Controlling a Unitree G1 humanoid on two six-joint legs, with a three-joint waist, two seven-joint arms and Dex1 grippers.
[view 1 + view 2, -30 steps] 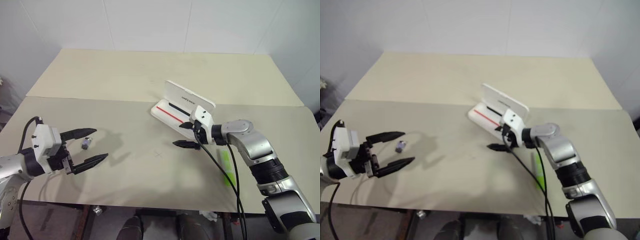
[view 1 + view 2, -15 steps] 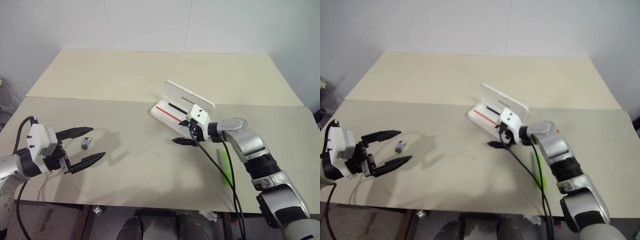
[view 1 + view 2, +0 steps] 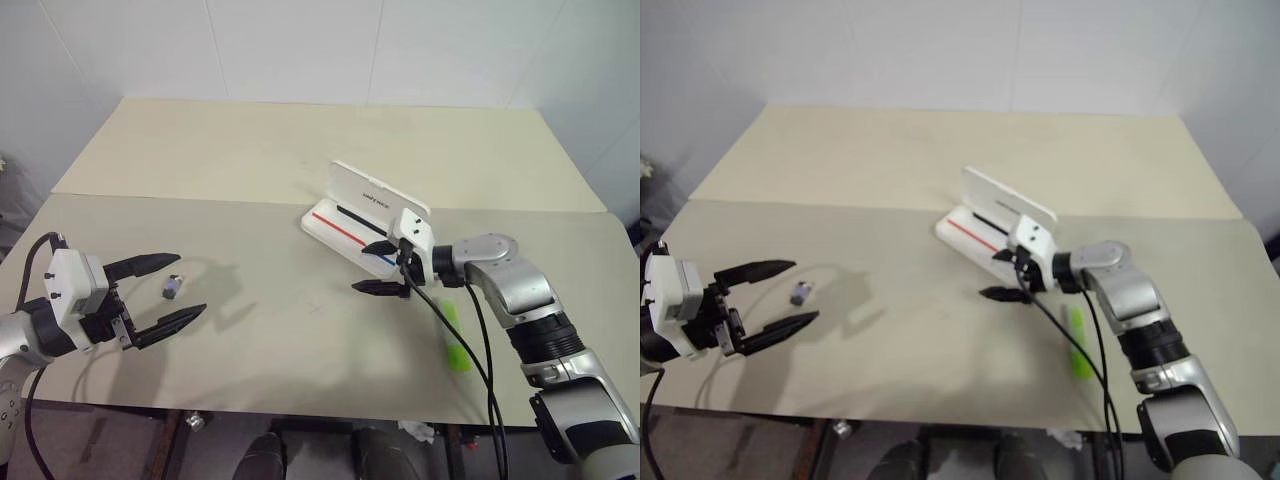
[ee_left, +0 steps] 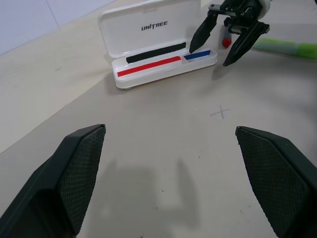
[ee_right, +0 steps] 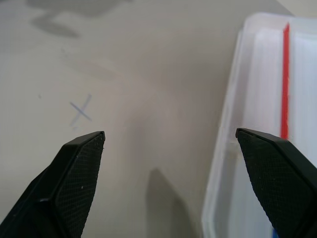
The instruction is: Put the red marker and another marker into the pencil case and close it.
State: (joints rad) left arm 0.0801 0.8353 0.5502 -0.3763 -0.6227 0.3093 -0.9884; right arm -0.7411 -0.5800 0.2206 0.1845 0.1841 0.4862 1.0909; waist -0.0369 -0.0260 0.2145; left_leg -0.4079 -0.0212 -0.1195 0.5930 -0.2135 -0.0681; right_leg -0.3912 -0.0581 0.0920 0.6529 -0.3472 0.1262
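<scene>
The flat white hard-plastic pencil case point(image 3: 352, 222) lies open near the middle of the table, its hinged lid point(image 3: 378, 190) standing up at the far side with a small dark logo facing forward. In its tray lie a black strip along the back and a thin red-and-blue line in front of it. In the left wrist view a small red tip, apparently the red marker point(image 4: 226, 42), lies on the table just beside the case's end, behind the right gripper. The chunky lime-green marker point(image 3: 455, 337) lies on the table well apart from the case, nearer the front edge and under the right arm's black cables.

The right gripper point(image 3: 382, 267) hovers at the case's near right end, its two black fingers spread wide and holding nothing. The left gripper point(image 3: 160, 294) hangs far off over the left part of the table, fingers equally wide apart and empty; a small grey-and-dark object point(image 3: 173, 288) lies between them on the surface.

The table point(image 3: 250, 160) is a pale beige matte top in two joined panels, with a faint pencilled cross point(image 4: 220, 112) near its centre. White panelled walls point(image 3: 300, 45) rise behind it.
</scene>
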